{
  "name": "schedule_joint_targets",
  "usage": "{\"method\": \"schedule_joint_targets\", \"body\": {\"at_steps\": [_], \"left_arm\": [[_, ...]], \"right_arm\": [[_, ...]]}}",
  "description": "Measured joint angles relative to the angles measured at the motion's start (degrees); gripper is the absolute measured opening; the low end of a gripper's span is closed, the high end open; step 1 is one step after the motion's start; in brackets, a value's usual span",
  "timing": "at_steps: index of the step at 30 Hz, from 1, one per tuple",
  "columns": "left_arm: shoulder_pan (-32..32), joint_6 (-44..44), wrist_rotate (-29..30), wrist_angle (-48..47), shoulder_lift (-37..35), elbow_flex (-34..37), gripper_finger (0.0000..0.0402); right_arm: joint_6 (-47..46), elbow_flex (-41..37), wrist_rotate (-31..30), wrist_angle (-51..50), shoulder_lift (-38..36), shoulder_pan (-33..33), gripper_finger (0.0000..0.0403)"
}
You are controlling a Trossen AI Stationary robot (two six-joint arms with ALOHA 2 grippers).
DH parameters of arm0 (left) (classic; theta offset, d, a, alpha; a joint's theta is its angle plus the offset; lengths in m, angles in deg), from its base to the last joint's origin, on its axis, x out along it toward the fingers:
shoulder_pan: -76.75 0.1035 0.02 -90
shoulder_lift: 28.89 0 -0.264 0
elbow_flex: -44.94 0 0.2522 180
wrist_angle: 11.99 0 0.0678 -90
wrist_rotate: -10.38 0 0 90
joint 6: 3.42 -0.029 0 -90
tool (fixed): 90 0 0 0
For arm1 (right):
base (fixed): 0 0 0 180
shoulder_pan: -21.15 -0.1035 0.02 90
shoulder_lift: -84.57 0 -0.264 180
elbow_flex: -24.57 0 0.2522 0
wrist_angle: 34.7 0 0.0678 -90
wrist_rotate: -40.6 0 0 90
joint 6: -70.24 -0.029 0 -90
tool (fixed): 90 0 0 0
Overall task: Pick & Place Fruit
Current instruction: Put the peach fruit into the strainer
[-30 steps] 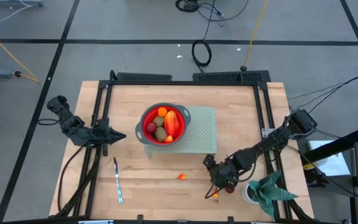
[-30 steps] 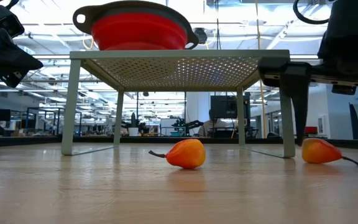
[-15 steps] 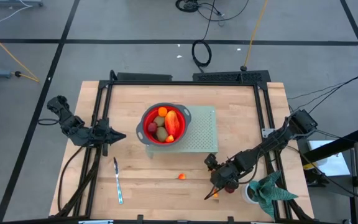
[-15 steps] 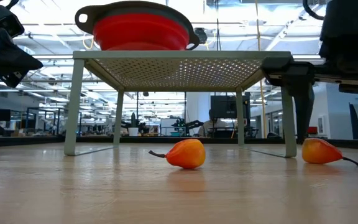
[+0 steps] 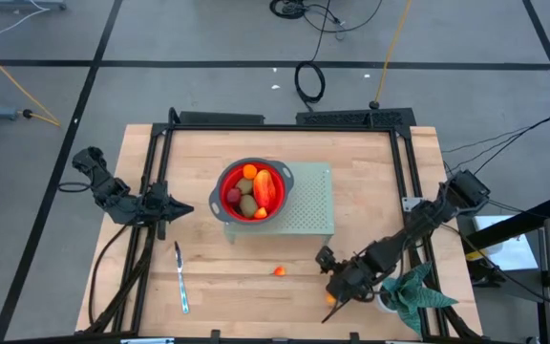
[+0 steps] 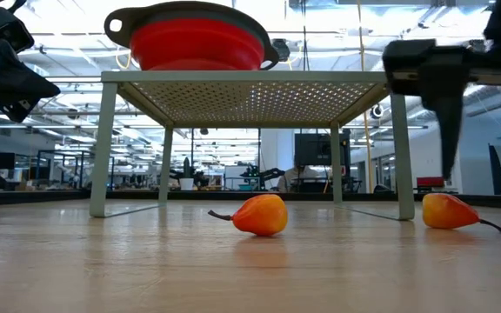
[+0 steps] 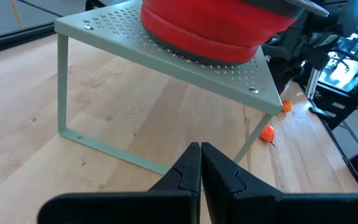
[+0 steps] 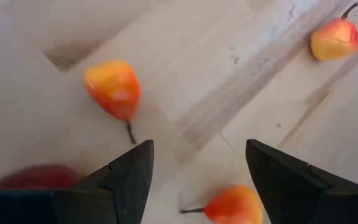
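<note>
Several fruit lie in a red bowl on a pale green perforated stand. Small orange pear-shaped fruit lie loose on the wood: one near the table's middle front, another close to the near edge. My right gripper hangs open above that second one, slanting down. In its wrist view three orange fruit and a dark red one lie below the open fingers, untouched. My left gripper waits shut at the table's left.
A silver knife lies at the front left. A leafy plant in a white pot stands right beside my right arm near the front right corner. In the low view the stand's legs leave open room under the bowl.
My right gripper has swung toward the table's near edge and a little to the right, rising slightly and rolling a bit, its fingers still open. The loose fruit have stayed where they were.
</note>
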Motion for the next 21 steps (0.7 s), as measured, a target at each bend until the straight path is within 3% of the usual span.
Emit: {"method": "schedule_joint_targets", "body": {"at_steps": [5,11,21], "left_arm": [[0.0,-0.2,0.0,0.0,0.0,0.0,0.001],[0.0,-0.3,0.0,0.0,0.0,0.0,0.001],[0.0,-0.4,-0.4,0.0,0.0,0.0,0.001]], "right_arm": [[-10.4,0.0,-0.1,0.0,0.0,-2.4,0.0247],[-19.5,0.0,-4.6,-0.1,-1.1,-3.8,0.0247],[-42.5,0.1,-1.8,-1.0,-2.8,-4.4,0.0247]]}}
